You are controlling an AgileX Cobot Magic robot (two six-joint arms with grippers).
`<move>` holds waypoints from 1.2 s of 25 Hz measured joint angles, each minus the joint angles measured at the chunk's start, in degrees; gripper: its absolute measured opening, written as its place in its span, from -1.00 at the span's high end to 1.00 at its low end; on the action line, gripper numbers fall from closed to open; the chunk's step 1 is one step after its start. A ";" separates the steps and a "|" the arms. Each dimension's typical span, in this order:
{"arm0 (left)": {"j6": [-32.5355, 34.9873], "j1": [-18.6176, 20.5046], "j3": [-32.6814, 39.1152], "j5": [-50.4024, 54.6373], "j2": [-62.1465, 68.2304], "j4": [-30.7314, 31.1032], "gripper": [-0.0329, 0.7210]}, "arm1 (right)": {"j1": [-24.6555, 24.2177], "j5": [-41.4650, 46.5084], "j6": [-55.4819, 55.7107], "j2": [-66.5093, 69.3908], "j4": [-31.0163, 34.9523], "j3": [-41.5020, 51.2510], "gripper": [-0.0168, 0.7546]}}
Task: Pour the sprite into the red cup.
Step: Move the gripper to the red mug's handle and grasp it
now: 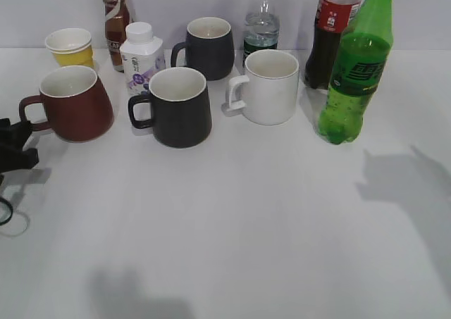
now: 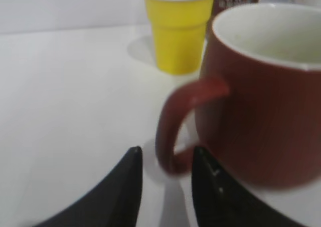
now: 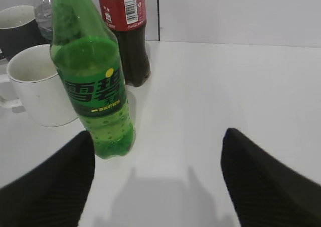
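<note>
The red cup (image 1: 74, 104) stands upright at the left of the table, its handle pointing left. My left gripper (image 1: 14, 146) is at the table's left edge by that handle. In the left wrist view the red cup (image 2: 266, 122) fills the right side, and my left gripper (image 2: 165, 159) is open, its tips on either side of the handle's lower end, with gaps showing. The sprite (image 1: 356, 72), capped and upright, stands at the right. In the right wrist view the sprite (image 3: 95, 86) is ahead and left of my right gripper (image 3: 158, 142), which is wide open and empty.
Two black mugs (image 1: 180, 108) (image 1: 209, 48), a white mug (image 1: 271, 86), a yellow paper cup (image 1: 70, 46), a small white bottle (image 1: 141, 58), a brown bottle (image 1: 115, 23), a clear bottle (image 1: 262, 23) and a cola bottle (image 1: 331, 37) stand around. The cola is just behind the sprite.
</note>
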 joint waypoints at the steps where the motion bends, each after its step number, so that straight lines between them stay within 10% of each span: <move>1: -0.06 0.00 -0.93 -0.13 0.65 -0.01 0.21 | 0.00 0.00 0.00 0.00 0.00 0.00 -0.56; 18: -0.16 0.00 -18.92 3.33 12.69 0.67 0.31 | 0.00 -0.41 0.00 1.70 0.00 0.00 -0.56; 22: -0.07 0.00 -19.85 1.53 13.89 2.56 0.70 | 0.16 -0.41 0.00 3.81 0.00 0.00 -0.56; 30: 0.23 0.00 -16.56 3.46 9.96 5.17 0.70 | 4.41 -3.50 -0.49 8.33 -2.05 0.00 -0.44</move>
